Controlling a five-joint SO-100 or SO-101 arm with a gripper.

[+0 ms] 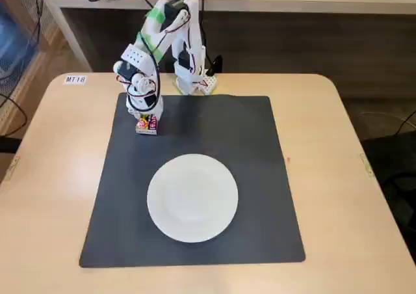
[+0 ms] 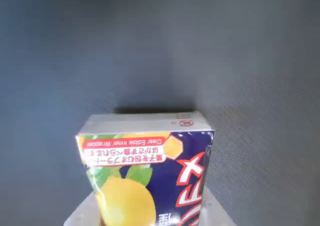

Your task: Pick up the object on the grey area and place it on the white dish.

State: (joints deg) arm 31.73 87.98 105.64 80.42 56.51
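Gripping the candy packet [image 1: 147, 123] at the grey mat's [image 1: 260, 196] upper-left corner, gripper [image 1: 147, 120] clamped, white plate [image 1: 192, 198] well apart in fixed view | wrist view: packet [image 2: 150, 176] over mat [image 2: 150, 46], lemon artwork and "Clear Edible Inner Wrapper" legible, plate unseen.

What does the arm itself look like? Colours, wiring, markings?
In the fixed view the arm is built of white plastic segments with black motor blocks, green tape patches near its upper joint, and thin black and red cables looping along it. The gripper is white too. The wrist view shows only pale finger edges.
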